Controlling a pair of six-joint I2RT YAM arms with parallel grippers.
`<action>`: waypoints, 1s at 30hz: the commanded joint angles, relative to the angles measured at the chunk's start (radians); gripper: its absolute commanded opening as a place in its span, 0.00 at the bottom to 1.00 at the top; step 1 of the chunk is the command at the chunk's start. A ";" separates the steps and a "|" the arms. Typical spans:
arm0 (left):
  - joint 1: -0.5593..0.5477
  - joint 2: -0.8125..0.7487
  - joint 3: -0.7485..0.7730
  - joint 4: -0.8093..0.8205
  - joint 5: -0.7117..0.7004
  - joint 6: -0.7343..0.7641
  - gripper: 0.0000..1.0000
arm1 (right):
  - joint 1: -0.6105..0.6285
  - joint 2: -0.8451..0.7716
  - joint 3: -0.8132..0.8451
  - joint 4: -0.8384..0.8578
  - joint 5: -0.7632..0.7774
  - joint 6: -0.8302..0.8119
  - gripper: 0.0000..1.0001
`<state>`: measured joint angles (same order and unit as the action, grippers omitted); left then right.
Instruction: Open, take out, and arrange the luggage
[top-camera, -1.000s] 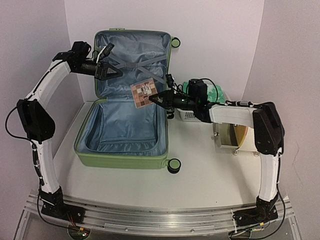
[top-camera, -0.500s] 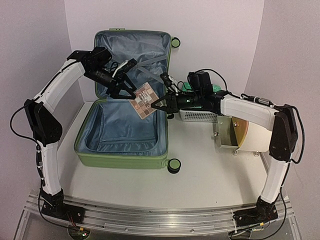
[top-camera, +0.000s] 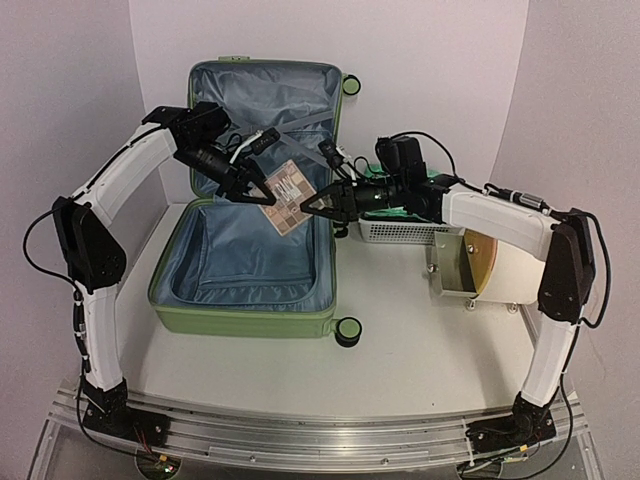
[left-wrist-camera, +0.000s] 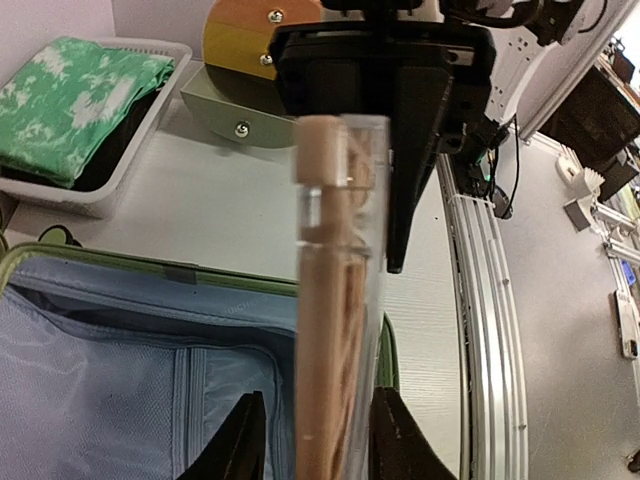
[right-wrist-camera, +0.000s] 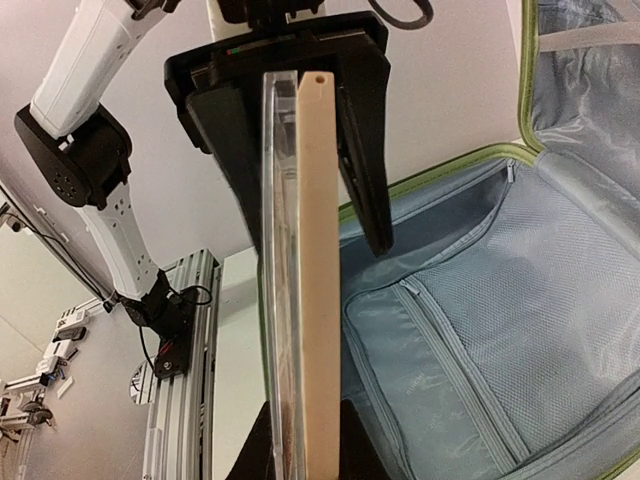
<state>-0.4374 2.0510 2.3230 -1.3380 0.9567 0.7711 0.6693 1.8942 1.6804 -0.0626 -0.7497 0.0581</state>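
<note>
Above the open base of the luggage, which lies flat on the table with its lid upright against the back wall, a checkered board now hangs between both arms. One second ago the left gripper gaped wide up by the lid's crossed straps, well apart from the board. Half a second ago it had dropped near the board's left corner, and now its jaws have narrowed and straddle that left edge. The board itself has turned from nearly square-on to a diamond tilt. The right arm has stretched out flatter, uncovering more of the white basket beside the luggage. The right gripper is clenched on the board's right edge (its wrist view shows the board edge-on, a pale wooden slab beside a clear sheet). From the left wrist, one of the left fingers shows a thin gap to the wood while the other lies close against the clear side, so I cannot tell whether this gripper truly pinches the board. Green patterned cloth fills the basket, and the cream cylinder sits near it.
</note>
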 joint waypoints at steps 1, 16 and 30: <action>-0.006 0.000 0.044 -0.089 0.038 -0.015 0.16 | 0.005 0.001 0.037 0.024 -0.027 -0.024 0.00; 0.046 0.000 -0.114 0.255 -0.076 -0.738 0.00 | 0.059 -0.192 -0.102 0.025 1.099 -0.096 0.69; 0.099 -0.052 -0.376 0.579 0.168 -1.273 0.00 | 0.468 0.050 -0.218 0.676 1.546 -1.209 0.83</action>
<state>-0.3278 2.0621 1.9731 -0.8701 1.0042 -0.3660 1.1423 1.8409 1.4695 0.2974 0.5938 -0.7848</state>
